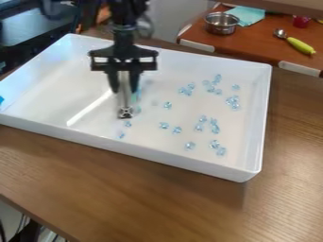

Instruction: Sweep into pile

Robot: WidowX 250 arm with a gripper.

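Note:
My gripper (124, 89) hangs over the left-middle of the white tray (170, 160), pointing down, with its fingers shut on a pale upright tool (125, 100). The tool's dark-and-silver lower end is low over the tray floor, and whether it touches is hard to tell. Small clear-blue pieces (164, 125) lie scattered, mostly across the tray's middle and right half. A few pieces (128, 124) are just in front of the tool's end. Loose clusters (233, 102) sit toward the right wall.
Raised walls ring the tray, which stands on a brown wooden table (126, 189). On a second surface behind are a metal pot (221, 23), a teal cloth (246, 15) and a spoon with a yellow-green handle (300, 45). A blue thing (1, 100) shows at the left edge.

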